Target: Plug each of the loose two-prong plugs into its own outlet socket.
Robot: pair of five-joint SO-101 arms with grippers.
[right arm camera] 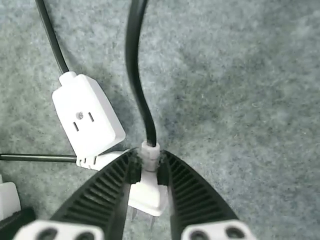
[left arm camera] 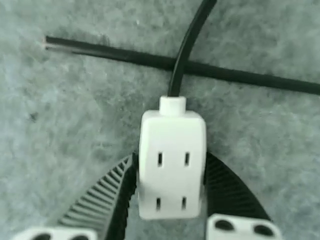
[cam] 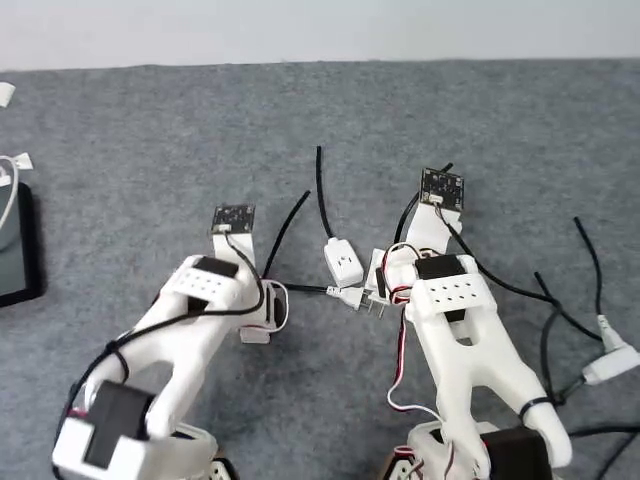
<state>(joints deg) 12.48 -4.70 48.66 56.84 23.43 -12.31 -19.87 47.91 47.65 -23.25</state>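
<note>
My left gripper [left arm camera: 170, 167] is closing on a white outlet socket [left arm camera: 171, 145] with two pairs of slots facing up and its black cord running away from it. In the high view this gripper [cam: 272, 305] sits left of centre. My right gripper [right arm camera: 149, 160] is shut on a white two-prong plug [right arm camera: 147, 192], whose prongs point back toward the wrist. A second white outlet socket [right arm camera: 87, 120] lies on the mat beside it, slots up. Another loose plug [right arm camera: 95, 160] rests against that socket's end. From above, the socket [cam: 343, 262] and loose plug [cam: 350, 297] lie between the two grippers, the right gripper [cam: 383, 278] beside them.
Grey felt mat [cam: 150, 140] covers the table. A black cord [left arm camera: 125, 55] crosses beyond the socket at my left gripper. More black cords and a white connector [cam: 610, 365] lie at the right. A dark flat device [cam: 18, 245] sits at the left edge.
</note>
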